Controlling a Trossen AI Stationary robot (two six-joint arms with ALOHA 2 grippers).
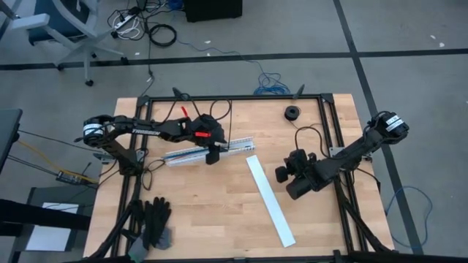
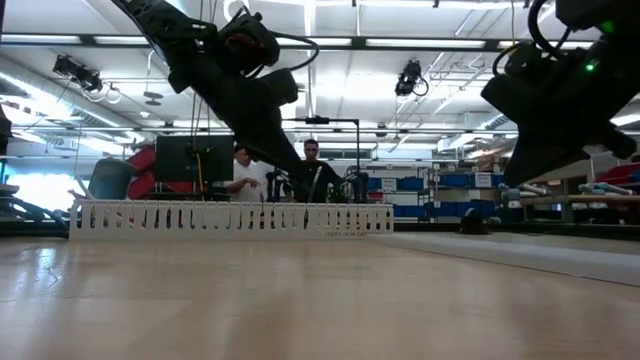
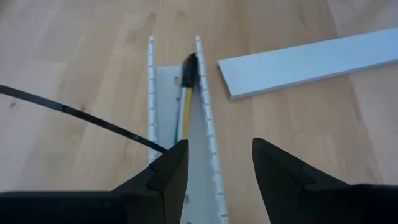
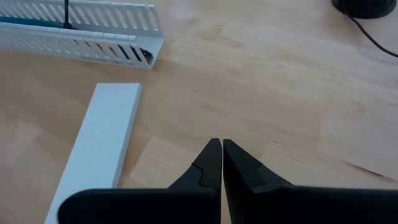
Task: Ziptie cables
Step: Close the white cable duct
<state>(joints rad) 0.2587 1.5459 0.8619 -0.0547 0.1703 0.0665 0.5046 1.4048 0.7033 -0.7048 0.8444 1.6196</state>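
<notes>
Here the left gripper [image 3: 214, 171], fingers apart and empty, hovers centre-frame over the long white slotted plastic channel [image 3: 202, 134] holding the thin yellow and green cables [image 3: 184, 102]; descend centred between its walls; the right gripper [image 4: 222, 163] waits closed above the wooden desk [image 1: 219, 204].

A pale wooden table [image 1: 219, 204] carries a white slotted channel [image 1: 208, 150] left of centre, a flat white strip [image 1: 269, 199] lying diagonally to its right — apart from it — a black roll [image 1: 292, 112] at the far edge, and dark gloves [image 1: 155, 219] near-left.
</notes>
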